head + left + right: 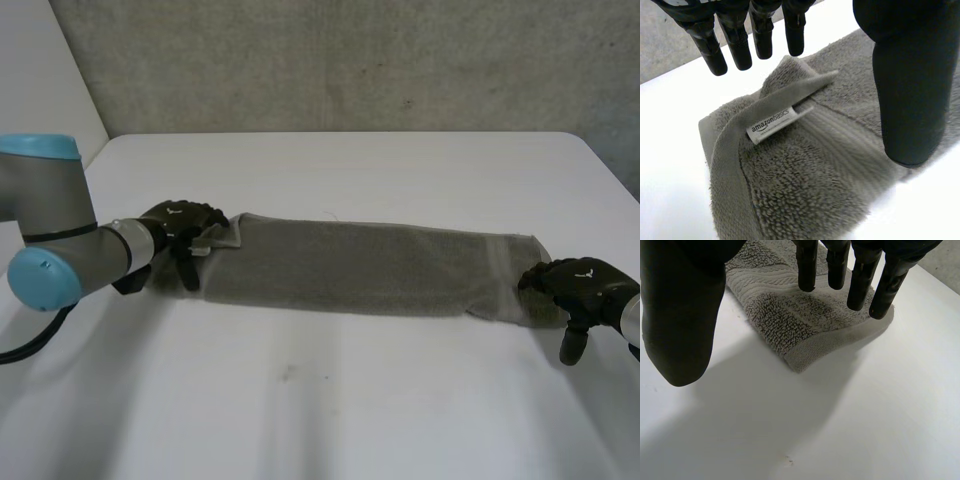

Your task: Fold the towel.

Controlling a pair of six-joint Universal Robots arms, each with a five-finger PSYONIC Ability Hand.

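— Where was the grey terry towel (pixel 360 265)?

— It lay on the white table (pixel 330 420) as a long narrow strip, doubled lengthwise by the look of it, running across in front of the robot.

— And the hands?

— One at each short end. The left hand (pixel 182 232) hovered over its end with straight fingers (pixel 740 47) spread and the thumb (pixel 910 85) well apart; it pinched nothing. A corner beneath it was turned up, showing a small white label (pixel 771 124).

— The right hand (pixel 580 290)?

— Likewise spread: fingers (pixel 860 280) straight above the end hem, thumb out over bare table, nothing held.

— Why there?

— I judged each was placed to take an end, so one end could be carried onto the other, halving the strip. The upturned corner might need catching with the rest.
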